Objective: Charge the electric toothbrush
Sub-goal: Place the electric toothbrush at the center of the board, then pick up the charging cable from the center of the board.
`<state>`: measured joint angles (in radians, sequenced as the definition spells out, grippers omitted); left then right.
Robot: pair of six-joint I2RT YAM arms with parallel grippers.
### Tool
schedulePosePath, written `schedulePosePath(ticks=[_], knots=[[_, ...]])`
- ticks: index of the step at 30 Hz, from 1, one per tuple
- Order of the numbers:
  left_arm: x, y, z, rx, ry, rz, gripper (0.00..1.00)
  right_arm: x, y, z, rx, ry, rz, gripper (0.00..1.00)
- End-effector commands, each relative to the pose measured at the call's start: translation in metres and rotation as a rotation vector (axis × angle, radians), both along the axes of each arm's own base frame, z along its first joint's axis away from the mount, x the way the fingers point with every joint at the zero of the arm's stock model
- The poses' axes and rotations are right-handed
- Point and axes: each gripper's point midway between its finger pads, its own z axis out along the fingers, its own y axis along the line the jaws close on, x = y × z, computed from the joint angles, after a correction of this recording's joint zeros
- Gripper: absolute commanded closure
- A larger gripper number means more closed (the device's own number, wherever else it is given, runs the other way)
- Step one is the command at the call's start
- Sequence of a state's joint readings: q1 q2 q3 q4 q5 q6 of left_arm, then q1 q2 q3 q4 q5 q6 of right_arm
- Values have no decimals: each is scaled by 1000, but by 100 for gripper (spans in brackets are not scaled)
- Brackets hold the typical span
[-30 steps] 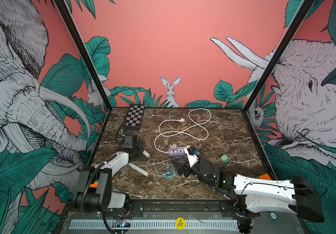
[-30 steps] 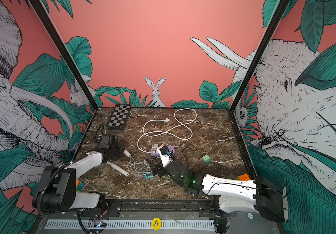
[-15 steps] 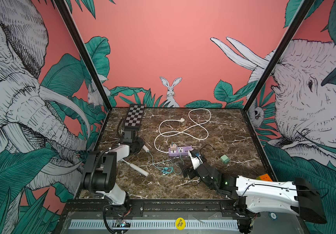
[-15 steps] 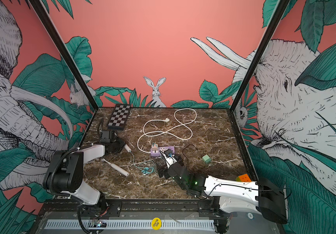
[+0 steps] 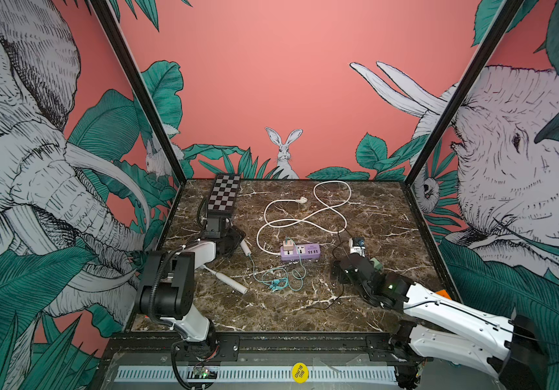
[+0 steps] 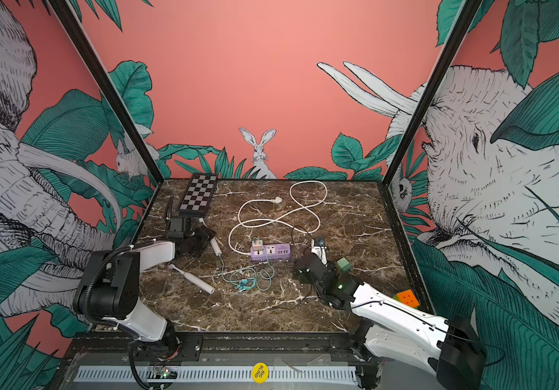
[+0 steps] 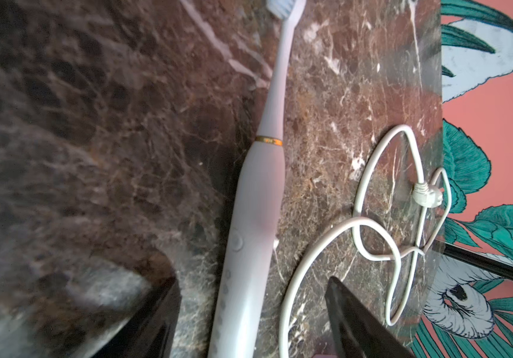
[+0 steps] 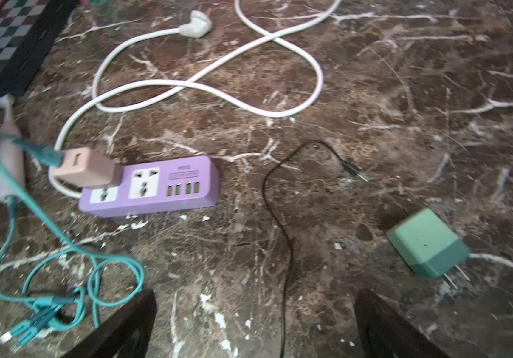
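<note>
L pincer (image 7: 252,280) spread wide, low over the brown, white-veined marble surface (image 7: 94,155). Slim, smooth pale-pink toothbrush (image 7: 258,198) w/ gold ring lies flat betw. its dark fingers, gap on each side, on the surface's L part. Thin teal cable (image 8: 42,313) runs from the brush base to a boxy pink adapter (image 8: 86,167) in the glossy purple strip (image 8: 162,189). R pincer (image 8: 255,294) wide, empty.
</note>
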<state>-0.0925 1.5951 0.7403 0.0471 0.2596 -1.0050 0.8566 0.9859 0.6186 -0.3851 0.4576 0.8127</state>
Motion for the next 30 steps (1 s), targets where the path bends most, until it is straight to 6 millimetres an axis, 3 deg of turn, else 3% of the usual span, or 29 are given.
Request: schedulePosePath(ticks=[1,10,17,19,22,25,30], knots=[[-13,1,16,-8,1,-5,18,9,-15,-11,47,72,-52,3],[-38,16,76,111,-77,-32,2,89,-50,-46,107,252,-156,14],[-62,21,101,170,-137,-78,1,138,-68,-71,20,274,-196,16],[-67,23,103,186,-146,-81,1,145,-69,-83,19,287,-213,18],[-73,23,105,193,-157,-93,1,152,-64,-93,53,320,-203,27],[-76,21,108,196,-165,-106,1,151,-65,-99,49,322,-214,29],[-78,20,106,200,-173,-117,1,142,-64,-111,35,367,-187,45]])
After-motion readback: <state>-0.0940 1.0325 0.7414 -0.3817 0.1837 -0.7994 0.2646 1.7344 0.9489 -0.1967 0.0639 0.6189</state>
